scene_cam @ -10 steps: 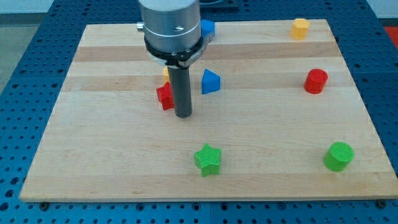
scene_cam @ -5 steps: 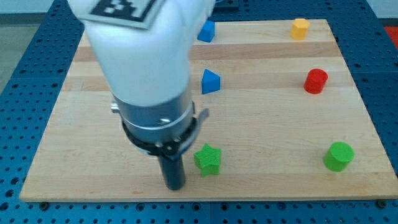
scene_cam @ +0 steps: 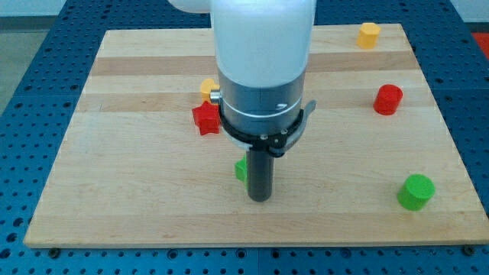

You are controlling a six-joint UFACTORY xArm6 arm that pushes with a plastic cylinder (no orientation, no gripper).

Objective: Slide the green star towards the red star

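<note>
A pale wooden board (scene_cam: 114, 206) lies on a blue perforated bench, seen from its near edge. The green star (scene_cam: 241, 169) sits a little left of the board's middle, toward the near side — only a sliver of its left edge shows, the rest hidden behind the rod. The red star (scene_cam: 205, 119) lies up and to the left of it, farther from the viewer, with bare wood between the two. A yellow block (scene_cam: 208, 87), shape unclear, touches or nearly touches the red star on its far side, partly covered by the arm.

Well off to the right stand a red cylinder (scene_cam: 388, 99) and, nearer the viewer, a green cylinder (scene_cam: 416, 191). A second yellow block (scene_cam: 368, 34) sits at the far right corner.

The arm comes down from the top, its white housing and grey collar covering the board's middle. The dark rod stands upright, and my tip (scene_cam: 260, 198) rests on the board on the near, right side of the green star, apparently against it — contact cannot be confirmed. There is no gripper; the rod is bare and holds nothing.
</note>
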